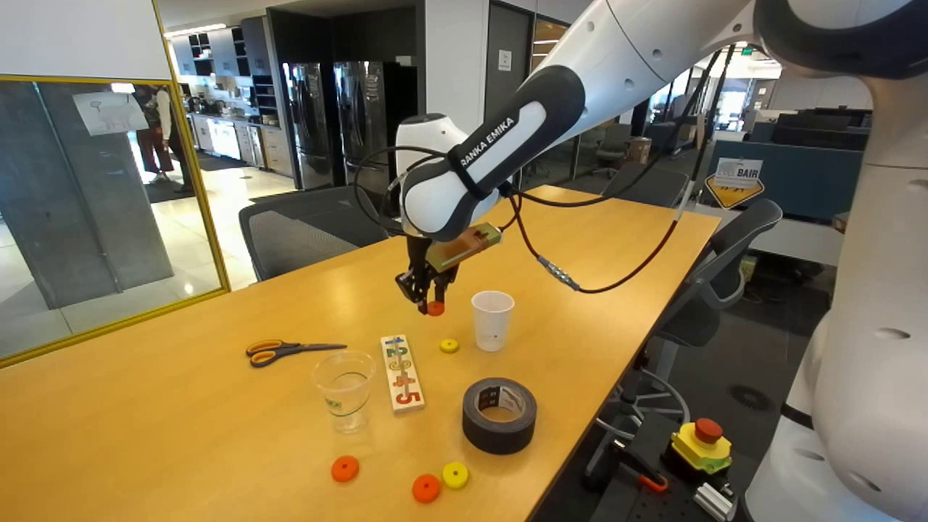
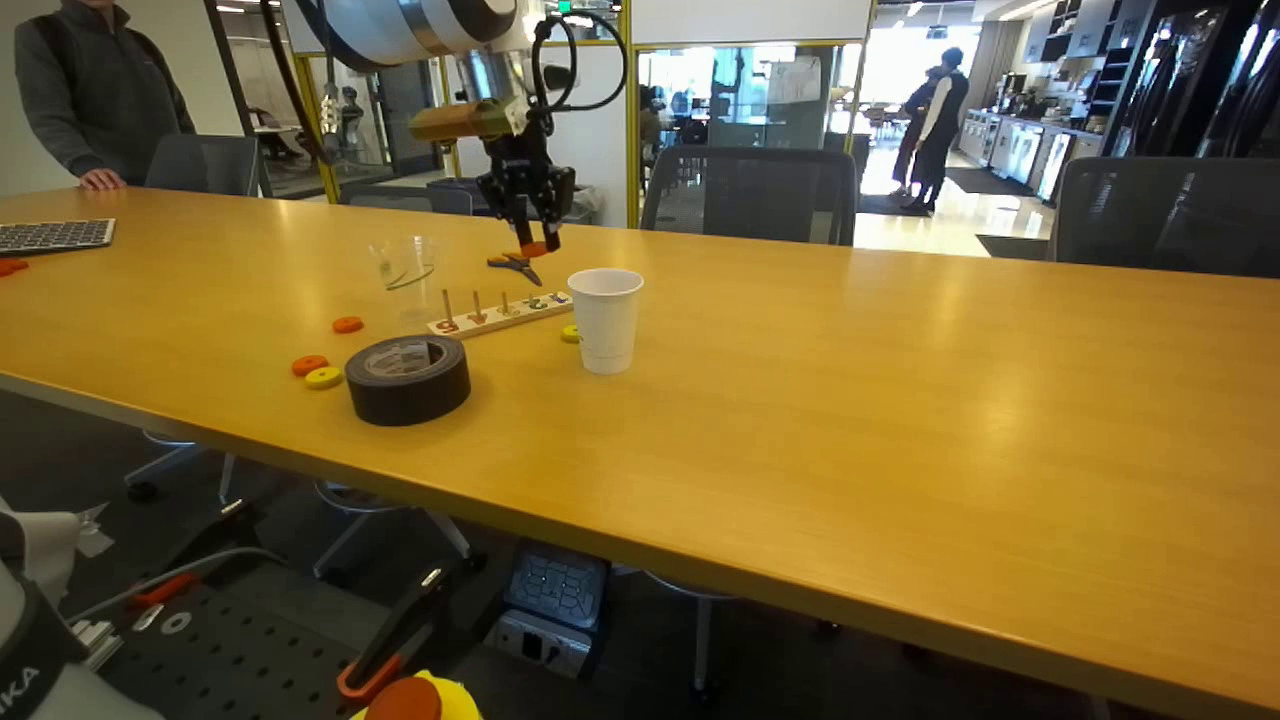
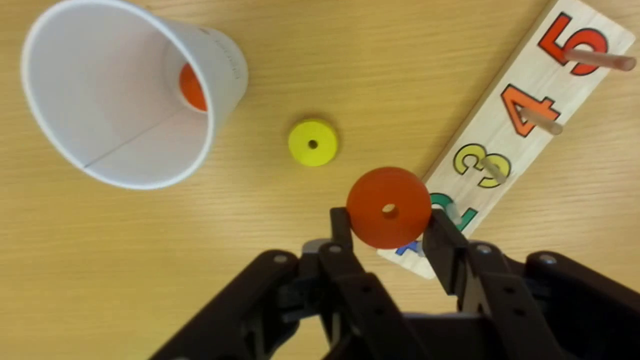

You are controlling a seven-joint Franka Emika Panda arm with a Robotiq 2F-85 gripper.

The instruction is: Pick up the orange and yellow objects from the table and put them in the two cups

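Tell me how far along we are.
Done: an orange disc lies inside the white cup; the clear cup shows none. In hand: the gripper holds a second orange disc above the table. Left there: a yellow disc near the white cup, another yellow disc and two orange discs. Cut-off orange items near the keyboard: unclear.
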